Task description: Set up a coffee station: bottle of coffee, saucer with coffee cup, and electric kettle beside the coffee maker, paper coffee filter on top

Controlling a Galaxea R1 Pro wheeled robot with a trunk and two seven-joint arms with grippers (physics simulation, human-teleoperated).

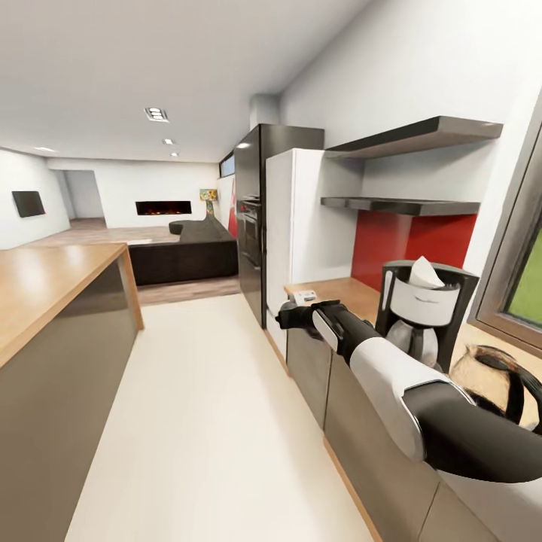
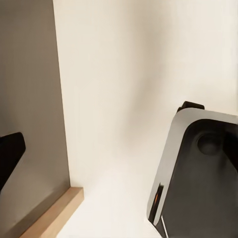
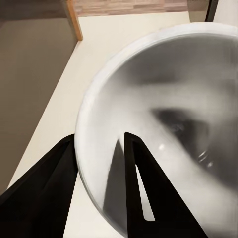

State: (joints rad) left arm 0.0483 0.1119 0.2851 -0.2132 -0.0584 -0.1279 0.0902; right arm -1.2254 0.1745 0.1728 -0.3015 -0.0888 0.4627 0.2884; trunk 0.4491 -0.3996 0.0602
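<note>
The right hand (image 3: 101, 163) is pinching the rim of the white saucer (image 3: 163, 124) between its 2 fingers, carrying it above the floor toward the kitchen countertop (image 1: 354, 290), where the coffee maker (image 1: 421, 316) is waiting.

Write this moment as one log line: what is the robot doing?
right gripper: shut on saucer rim | coffee maker: on kitchen countertop, paper coffee filter on top | electric kettle: beside it
</note>
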